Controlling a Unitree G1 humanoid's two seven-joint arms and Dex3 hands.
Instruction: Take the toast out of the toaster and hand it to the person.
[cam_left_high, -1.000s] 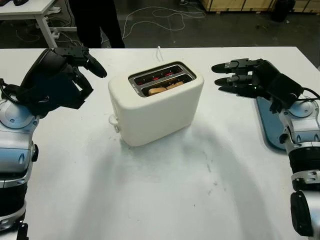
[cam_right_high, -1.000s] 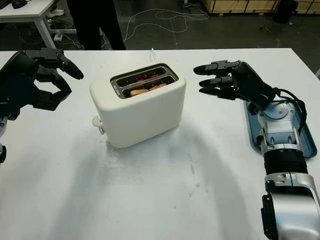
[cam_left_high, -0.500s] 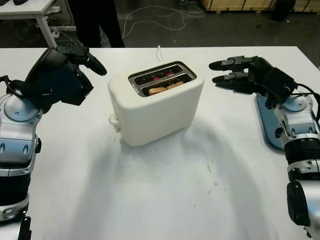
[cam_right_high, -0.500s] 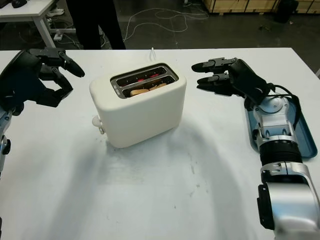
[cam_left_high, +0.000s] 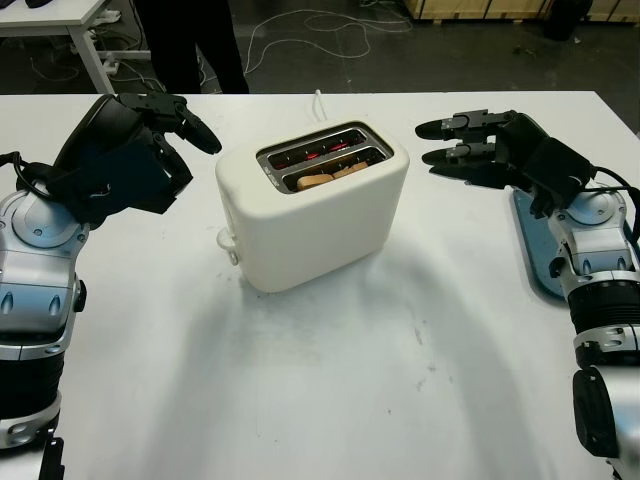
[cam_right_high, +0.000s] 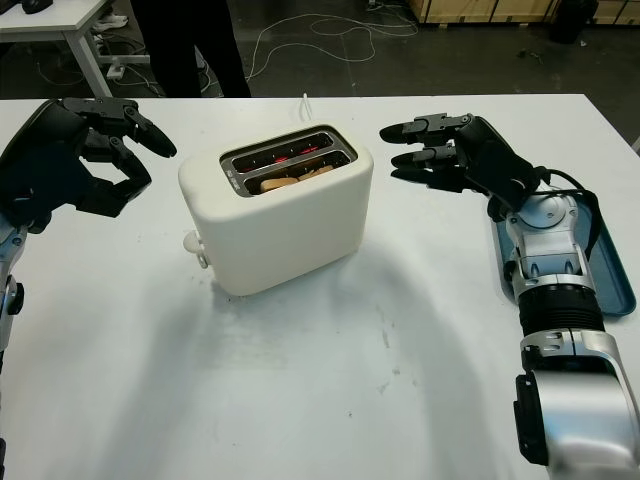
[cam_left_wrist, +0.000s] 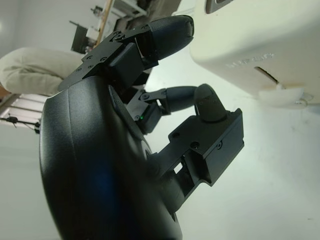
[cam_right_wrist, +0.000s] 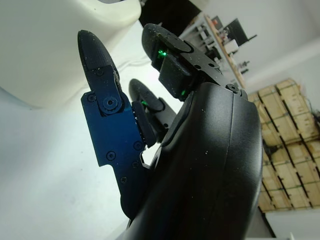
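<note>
A cream two-slot toaster (cam_left_high: 312, 205) stands mid-table, its lever knob (cam_left_high: 227, 243) facing my left side. A slice of toast (cam_left_high: 330, 177) sits low in the near slot, and the far slot glows red inside. My left hand (cam_left_high: 195, 160) hovers open to the left of the toaster, level with its top and a short gap away. To the toaster's right my right hand (cam_left_high: 435, 145) is open, its fingers pointing at the upper edge without touching. The left wrist view has the toaster's side (cam_left_wrist: 260, 40) just beyond the fingers.
A blue tray (cam_right_high: 610, 280) lies on the table under my right forearm at the right edge. A person's dark-trousered legs (cam_left_high: 190, 40) stand beyond the far table edge. Cables trail on the floor behind, and a white desk (cam_left_high: 60, 15) stands at the back left.
My left hand has drifted a little to the right, closer to the toaster. My right hand has edged slightly toward the toaster. The toaster and toast have not moved.
</note>
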